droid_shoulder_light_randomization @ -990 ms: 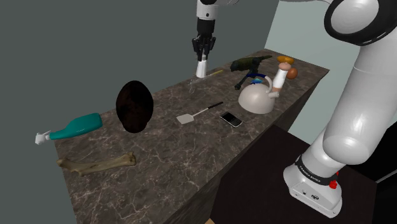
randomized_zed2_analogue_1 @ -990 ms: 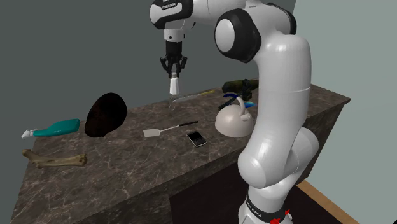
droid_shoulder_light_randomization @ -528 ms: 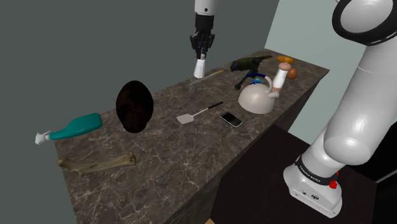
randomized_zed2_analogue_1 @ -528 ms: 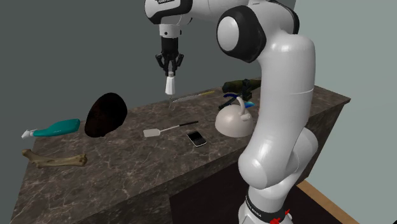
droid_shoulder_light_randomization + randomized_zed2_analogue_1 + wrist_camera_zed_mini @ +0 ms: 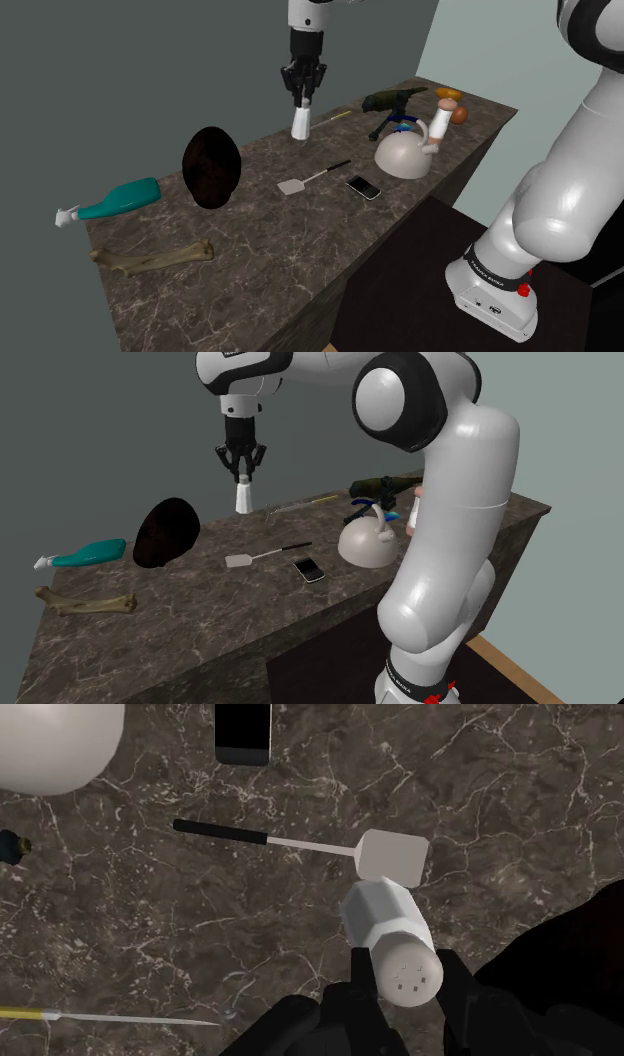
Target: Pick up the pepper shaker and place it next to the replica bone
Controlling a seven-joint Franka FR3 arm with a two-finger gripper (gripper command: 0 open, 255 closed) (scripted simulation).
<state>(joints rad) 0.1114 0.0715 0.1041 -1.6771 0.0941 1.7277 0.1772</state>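
Observation:
A white pepper shaker (image 5: 300, 122) (image 5: 242, 498) (image 5: 391, 934) hangs in the air above the dark marbled counter (image 5: 290, 230), clasped at its perforated top by my black gripper (image 5: 301, 97) (image 5: 241, 473) (image 5: 402, 994). The shaker hangs over the counter's back part, between the dark egg-shaped object (image 5: 211, 167) and the small spatula (image 5: 312, 178). The pale replica bone (image 5: 153, 258) (image 5: 86, 602) lies flat near the counter's end at the shoulder view's left, far from the gripper.
A teal spray bottle (image 5: 114, 199) lies behind the bone. A black phone (image 5: 363, 187), a white kettle (image 5: 406, 150), a dark toy animal (image 5: 391, 101) and orange items (image 5: 453, 106) stand at the shoulder view's right. A long thin utensil (image 5: 298, 504) lies at the back.
The gripper has carried the shaker toward the shoulder view's left and a little lower, from above the long utensil toward the dark egg-shaped object.

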